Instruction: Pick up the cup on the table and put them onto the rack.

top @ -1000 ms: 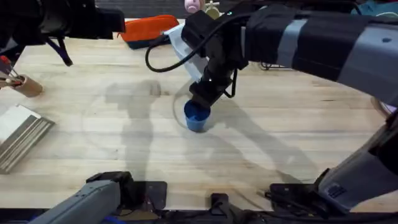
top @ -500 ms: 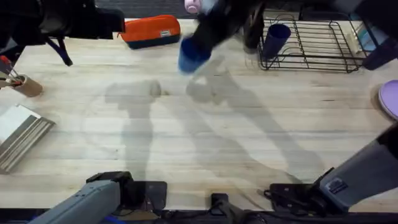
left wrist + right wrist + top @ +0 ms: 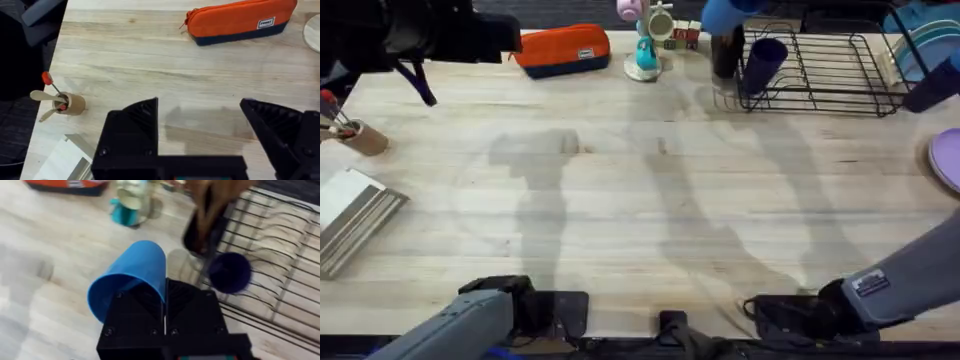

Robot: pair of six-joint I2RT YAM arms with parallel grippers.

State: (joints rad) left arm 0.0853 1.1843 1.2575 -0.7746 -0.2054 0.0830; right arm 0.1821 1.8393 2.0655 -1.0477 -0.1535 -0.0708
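Gripping the rim of a light blue cup (image 3: 131, 277), the right end effector (image 3: 165, 297) is seen with its two black fingers pressed together on the cup wall, the cup tilted with its open mouth turned outward and down, clear of the table (image 3: 640, 210). In the overhead view the same cup (image 3: 720, 14) is seen as a blurred blue shape at the far edge, just beside the far-left corner of the black wire rack (image 3: 840, 75). A dark blue cup (image 3: 765, 58) is already held in the rack, next to a dark upright cup (image 3: 726, 50) at the rack's left end. A small pastel mug tree (image 3: 646, 40) is stood left of the rack, and an orange pouch (image 3: 563, 48) is laid farther left. The left end effector (image 3: 200, 130) is held spread wide above bare planks, nothing between its fingers.
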